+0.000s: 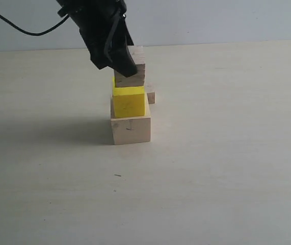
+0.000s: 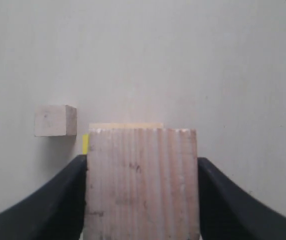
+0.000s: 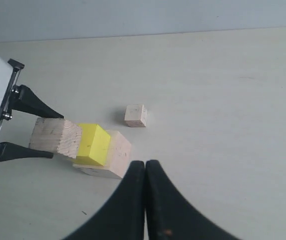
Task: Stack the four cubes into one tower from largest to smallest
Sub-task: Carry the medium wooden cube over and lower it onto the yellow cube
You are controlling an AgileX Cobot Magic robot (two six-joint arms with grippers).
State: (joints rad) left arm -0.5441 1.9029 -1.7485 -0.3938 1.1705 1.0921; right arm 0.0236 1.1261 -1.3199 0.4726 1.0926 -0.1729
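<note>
On the worktop (image 1: 227,178) stands the largest pale cube (image 1: 130,130), bearing the yellow cube (image 1: 129,103). The plywood cube (image 1: 140,64), clamped in the left claw (image 2: 143,195), meets the yellow top. The smallest cube (image 3: 135,115) lies just behind them, apart. Right claw (image 3: 145,170): jaws together, empty.

Our left arm comes down from above, wrist tilted. Left gripper (image 2: 141,210): fingers (image 2: 57,200) clamped on both sides of plywood cube (image 2: 141,165). Our right gripper (image 3: 145,167): fingers (image 3: 127,200) pressed together, nothing between.
</note>
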